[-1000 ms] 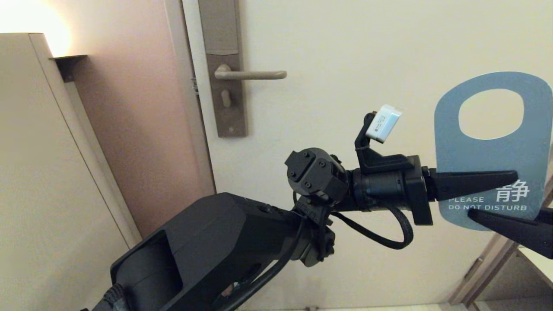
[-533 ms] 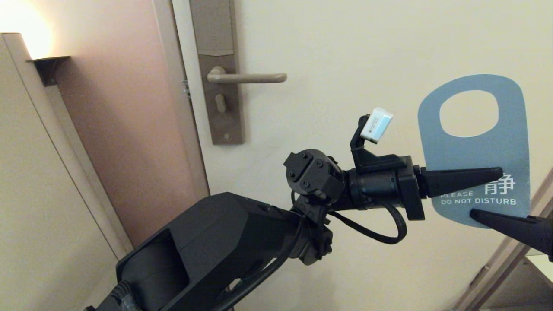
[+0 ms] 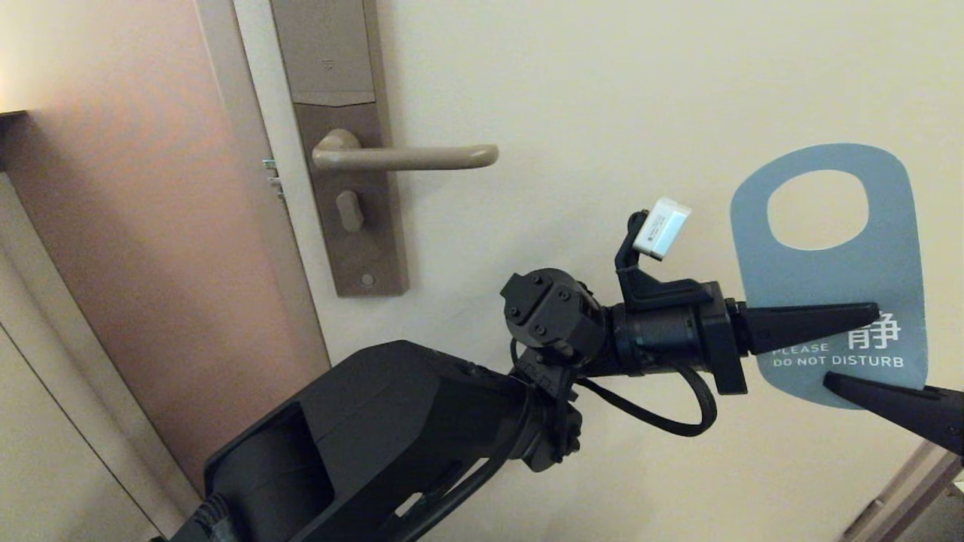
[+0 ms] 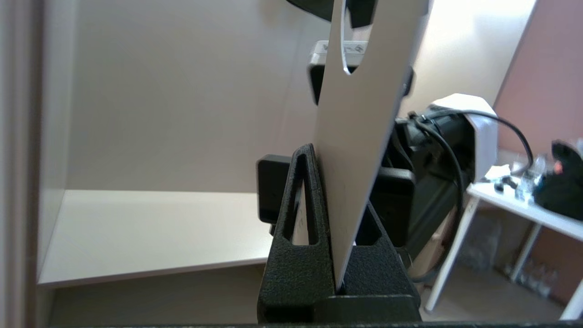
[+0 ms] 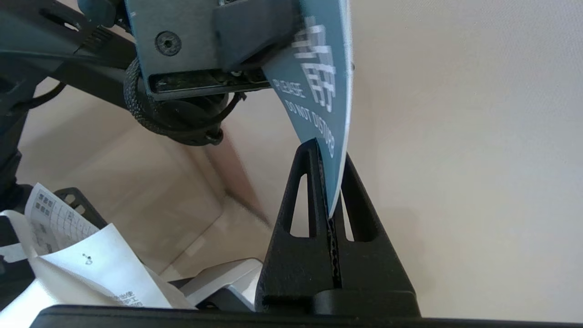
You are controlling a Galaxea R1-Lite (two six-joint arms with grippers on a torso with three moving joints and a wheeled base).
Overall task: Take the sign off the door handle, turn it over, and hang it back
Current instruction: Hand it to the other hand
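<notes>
Two black grippers pinch one flat, rounded-oblong card, the blue sign (image 3: 828, 301) with an oval hole near its top and white lettering reading "PLEASE DO NOT DISTURB" beside a Chinese character. In the head view the sign stands upright in the air at the right of the scene, its blue face toward the camera, well apart from the slim beige-bronze lever door handle (image 3: 407, 156), which juts level from a tall brown rectangular backplate (image 3: 343, 150) on the cream door (image 3: 565, 90).

The left gripper (image 3: 866, 314) reaches across from the left on a bulky black arm, its tapered fingers lying level across the lower part of the sign, just above the lettering. The left wrist view shows its jaws pressed together on the card, whose pale reverse face (image 4: 360, 136) rises slantwise between them. A small white block (image 3: 661, 228) sits on a bracket above this wrist.

The right gripper (image 3: 832, 379) comes in from the lower right corner, its tip at the sign's bottom edge. The right wrist view shows its two fingers (image 5: 305, 214) closed on that bottom edge, just under the words "DO NOT DISTURB". The door handle itself hangs bare.
</notes>
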